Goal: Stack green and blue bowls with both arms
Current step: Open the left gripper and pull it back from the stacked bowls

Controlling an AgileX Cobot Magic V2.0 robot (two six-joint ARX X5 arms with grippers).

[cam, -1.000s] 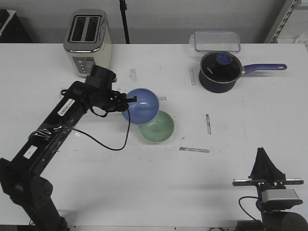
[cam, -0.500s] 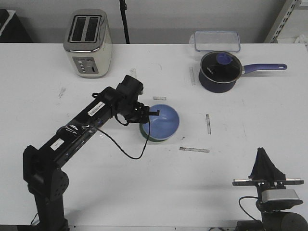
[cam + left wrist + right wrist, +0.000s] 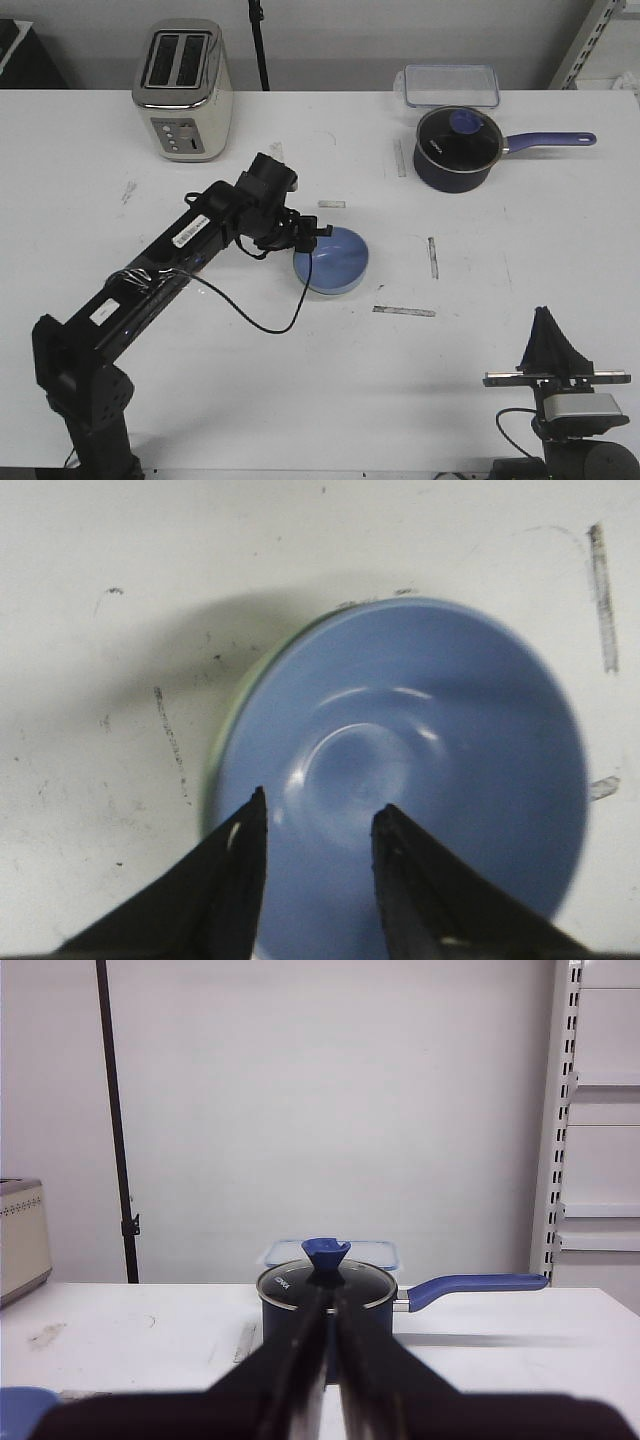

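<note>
The light blue bowl [image 3: 333, 259] sits upright inside the pale green bowl in the middle of the table. The green bowl is almost hidden; only a thin sliver of its rim [image 3: 221, 742] shows beside the blue bowl [image 3: 430, 770] in the left wrist view. My left gripper [image 3: 318, 233] hovers over the blue bowl's left rim. Its jaws [image 3: 320, 802] stand apart over the bowl's inside and hold nothing. My right gripper [image 3: 551, 345] is shut and empty at the front right of the table, far from the bowls. It points towards the saucepan [image 3: 328, 1360].
A dark navy saucepan [image 3: 457, 148] with a lid and a long handle stands at the back right, with a clear lidded box [image 3: 451, 86] behind it. A toaster [image 3: 183, 88] stands at the back left. Tape marks lie on the table near the bowls.
My left arm carried the blue bowl to the right and set it down into the green bowl. The blue bowl was tilted before and now lies level; the jaws now stand open.
</note>
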